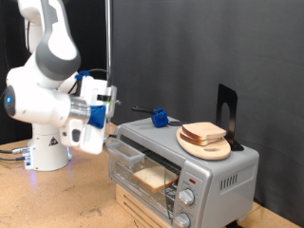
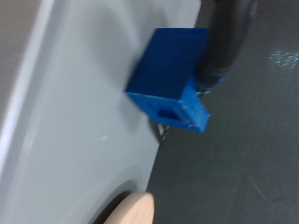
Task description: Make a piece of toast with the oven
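Note:
The silver-grey oven [image 1: 204, 173] stands at the exterior view's bottom right, with two knobs on its front panel. A pale slice of bread, the piece of toast [image 1: 152, 177], shows through the glass door, lying inside. My gripper [image 1: 111, 142] is at the oven's upper corner on the exterior view's left, close to the door's top edge. Its fingers are too small to read, and nothing shows between them. The wrist view shows no fingers, but the oven's grey top [image 2: 65, 121], a blue block and the edge of a wooden plate.
A round wooden plate [image 1: 211, 148] with two more bread slices [image 1: 203, 132] sits on the oven's top; its edge shows in the wrist view [image 2: 131, 210]. A blue block [image 1: 160, 118] [image 2: 173, 79] with a black handle and a black bracket [image 1: 226, 112] also stand there.

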